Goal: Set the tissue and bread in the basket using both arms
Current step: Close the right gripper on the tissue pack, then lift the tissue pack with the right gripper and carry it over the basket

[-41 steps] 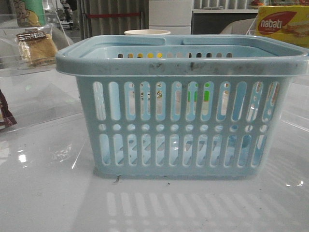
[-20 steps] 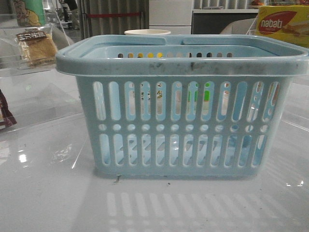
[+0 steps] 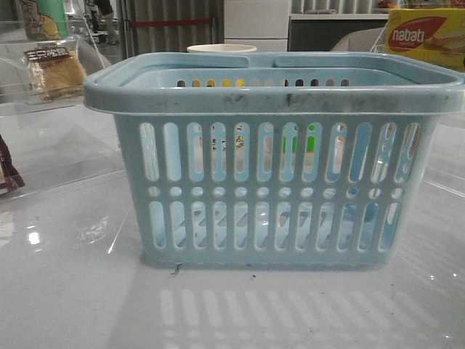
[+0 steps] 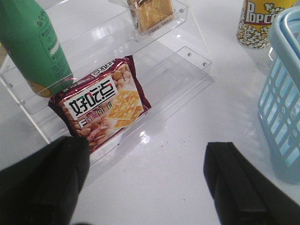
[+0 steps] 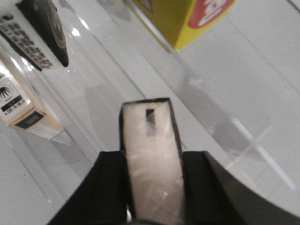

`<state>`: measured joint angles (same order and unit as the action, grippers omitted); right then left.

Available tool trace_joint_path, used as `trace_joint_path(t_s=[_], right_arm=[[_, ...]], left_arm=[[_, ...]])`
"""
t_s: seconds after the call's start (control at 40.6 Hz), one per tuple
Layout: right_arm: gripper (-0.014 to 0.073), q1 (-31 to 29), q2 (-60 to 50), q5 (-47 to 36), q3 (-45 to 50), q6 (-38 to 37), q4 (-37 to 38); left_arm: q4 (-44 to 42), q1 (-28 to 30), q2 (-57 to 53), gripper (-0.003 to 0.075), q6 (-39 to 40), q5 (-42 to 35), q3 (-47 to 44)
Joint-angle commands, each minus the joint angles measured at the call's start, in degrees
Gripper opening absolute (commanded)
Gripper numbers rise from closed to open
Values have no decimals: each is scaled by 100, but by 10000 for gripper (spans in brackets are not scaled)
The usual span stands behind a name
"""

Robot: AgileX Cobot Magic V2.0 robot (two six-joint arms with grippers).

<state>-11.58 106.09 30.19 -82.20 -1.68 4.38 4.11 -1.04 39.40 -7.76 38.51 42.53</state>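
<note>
The light-blue basket [image 3: 276, 167] stands in the middle of the table; its side also shows in the left wrist view [image 4: 281, 98]. The bread [image 3: 54, 69], in clear wrap with a dark label, lies on an upper clear shelf at the far left and shows in the left wrist view [image 4: 150, 11]. My left gripper [image 4: 147, 161] is open and empty above the bare table, in front of the shelves. My right gripper [image 5: 152, 164] is shut on the tissue [image 5: 150, 150], a flat pack seen edge-on, with dark edges and a pale glossy face. Neither gripper shows in the front view.
A reddish-brown nut packet [image 4: 103, 103] and a green bottle [image 4: 33, 47] sit on the clear left shelves. A popcorn cup [image 4: 255, 23] stands behind the basket. The yellow-red nabati box [image 3: 425, 36] is on the right shelf, where a black pack [image 5: 42, 33] and a cream box [image 5: 16, 108] also lie.
</note>
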Motion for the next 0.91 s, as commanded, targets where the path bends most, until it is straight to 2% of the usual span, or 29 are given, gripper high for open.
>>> trace_joint_path(t_s=[0.0,0.148,0.443,0.616,0.887], right_arm=[[234,-40,-365,-387,-239,7,87],[163,-17,-597,-318,-239,7,-10],[162,324,-1650,17,-239,7,-97],[162,867,-2363,341,-239,7,-97],[162,2157,-3025,703,-239,9,-102]], left_arm=[[50,10,11,561,36,-399,149],[50,10,11,560,36,-399,149],[50,10,11,561,36,-399,149],[50,10,11,561,36,-399,149],[50,10,11,560,36,-399,149]])
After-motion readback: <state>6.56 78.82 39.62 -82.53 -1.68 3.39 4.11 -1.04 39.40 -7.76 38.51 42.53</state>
